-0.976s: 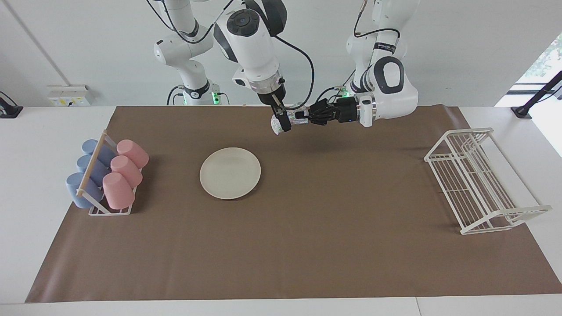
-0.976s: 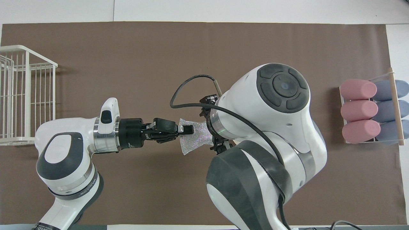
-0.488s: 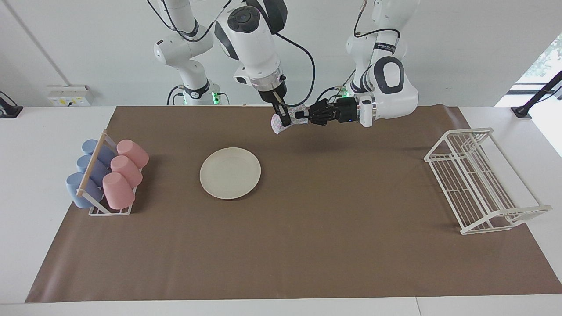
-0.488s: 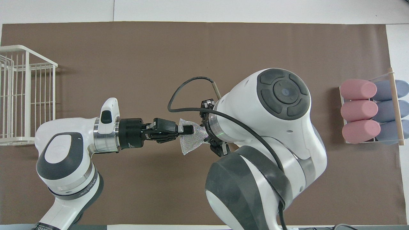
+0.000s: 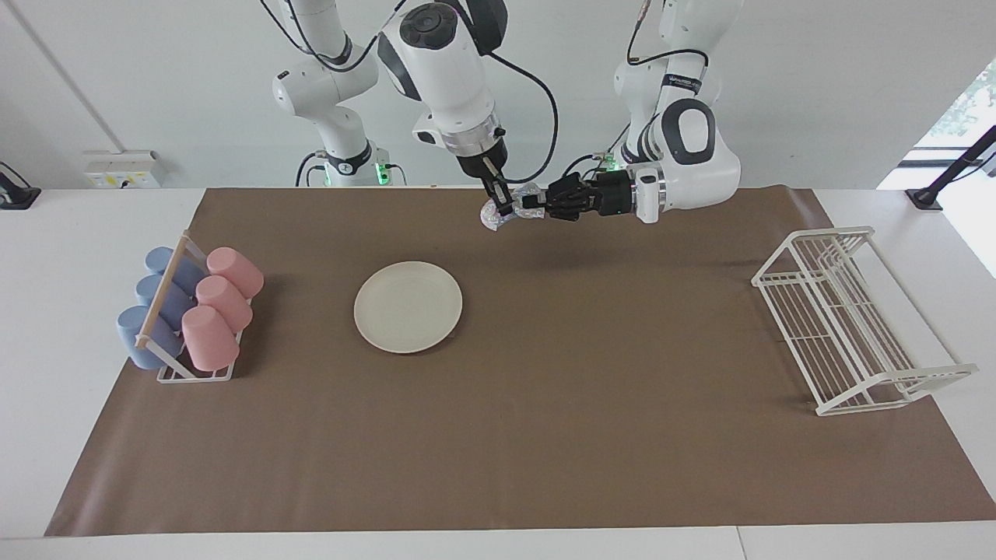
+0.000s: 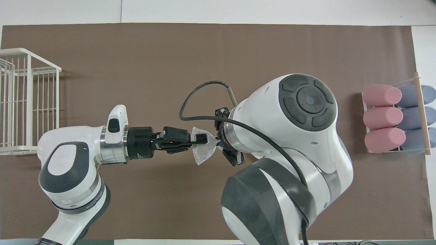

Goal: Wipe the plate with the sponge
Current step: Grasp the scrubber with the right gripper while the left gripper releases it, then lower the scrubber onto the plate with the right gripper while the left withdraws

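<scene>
Sponge (image 5: 498, 218) (image 6: 203, 152): one silvery mesh wad, held up in the air between the two grippers, over the bare brown mat (image 5: 545, 435) near the middle of the table. The left gripper (image 5: 533, 205) (image 6: 201, 138) lies level and reaches in from the left arm's end, its fingers closed on the wad's upper part. The right gripper (image 5: 502, 204) points down from above and meets the same wad, its fingers pinching the mesh. A loose corner of mesh hangs below both grippers.

One plate (image 5: 408, 306), cream and round, lies flat on the mat, below the right gripper and off toward the right arm's end, well apart from the sponge; in the overhead view the right arm covers it.

One cup rack (image 5: 191, 373) (image 6: 422, 112) stands at the right arm's end of the mat, holding six cups on their sides: three pink (image 5: 224, 303) (image 6: 383, 116), three blue (image 5: 159, 299) (image 6: 416, 117). One white wire dish rack (image 5: 848, 323) (image 6: 27, 102) stands at the left arm's end, well apart from both grippers.
</scene>
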Tool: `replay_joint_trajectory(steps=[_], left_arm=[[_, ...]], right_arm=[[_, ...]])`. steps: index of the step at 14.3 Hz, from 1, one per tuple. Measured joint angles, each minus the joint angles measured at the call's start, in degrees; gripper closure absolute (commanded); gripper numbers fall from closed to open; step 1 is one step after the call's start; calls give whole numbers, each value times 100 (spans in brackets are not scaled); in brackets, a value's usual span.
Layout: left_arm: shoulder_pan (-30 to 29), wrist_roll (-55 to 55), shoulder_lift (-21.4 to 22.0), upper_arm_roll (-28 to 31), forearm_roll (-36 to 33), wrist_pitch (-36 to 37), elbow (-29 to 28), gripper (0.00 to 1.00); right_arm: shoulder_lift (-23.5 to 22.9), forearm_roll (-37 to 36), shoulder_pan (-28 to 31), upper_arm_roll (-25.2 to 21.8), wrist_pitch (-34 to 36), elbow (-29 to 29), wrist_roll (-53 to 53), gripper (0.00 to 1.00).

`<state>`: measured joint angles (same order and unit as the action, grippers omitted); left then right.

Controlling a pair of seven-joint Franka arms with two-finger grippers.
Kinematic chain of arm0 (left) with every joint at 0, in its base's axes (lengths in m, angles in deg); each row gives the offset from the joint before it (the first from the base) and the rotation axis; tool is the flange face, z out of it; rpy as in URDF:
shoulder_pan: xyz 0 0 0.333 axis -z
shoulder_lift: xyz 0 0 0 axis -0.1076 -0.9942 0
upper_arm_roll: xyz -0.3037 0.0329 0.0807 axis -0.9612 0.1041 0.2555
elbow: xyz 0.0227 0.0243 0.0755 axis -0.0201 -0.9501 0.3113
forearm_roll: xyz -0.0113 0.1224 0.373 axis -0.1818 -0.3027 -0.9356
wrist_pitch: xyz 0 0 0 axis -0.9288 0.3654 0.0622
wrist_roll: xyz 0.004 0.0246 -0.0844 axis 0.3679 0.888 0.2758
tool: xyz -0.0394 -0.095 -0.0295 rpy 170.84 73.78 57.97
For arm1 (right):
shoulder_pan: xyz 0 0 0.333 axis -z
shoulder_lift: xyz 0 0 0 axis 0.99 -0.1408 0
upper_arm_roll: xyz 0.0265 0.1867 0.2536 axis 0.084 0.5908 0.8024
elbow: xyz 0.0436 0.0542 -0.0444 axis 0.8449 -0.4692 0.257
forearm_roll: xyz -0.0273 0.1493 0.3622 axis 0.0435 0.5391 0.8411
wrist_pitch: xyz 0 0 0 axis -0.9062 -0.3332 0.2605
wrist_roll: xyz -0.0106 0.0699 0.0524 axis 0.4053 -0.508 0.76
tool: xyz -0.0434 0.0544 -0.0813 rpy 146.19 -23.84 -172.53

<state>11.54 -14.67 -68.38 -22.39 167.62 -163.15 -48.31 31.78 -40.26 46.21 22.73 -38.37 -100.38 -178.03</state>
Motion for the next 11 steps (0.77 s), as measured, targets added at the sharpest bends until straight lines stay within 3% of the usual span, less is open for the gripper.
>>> replay_joint_trajectory(steps=[7, 9, 11], left_arm=[[4, 22, 1, 8, 1, -51, -20, 0], [2, 50, 12, 23, -10, -257, -20, 0], [2, 252, 56, 29, -261, -594, -18, 0]], right_arm=[[256, -2, 279, -49, 142, -204, 51, 100], [286, -3, 428, -72, -390, -595, 268, 100], [212, -42, 443, -68, -1406, -1232, 609, 100]])
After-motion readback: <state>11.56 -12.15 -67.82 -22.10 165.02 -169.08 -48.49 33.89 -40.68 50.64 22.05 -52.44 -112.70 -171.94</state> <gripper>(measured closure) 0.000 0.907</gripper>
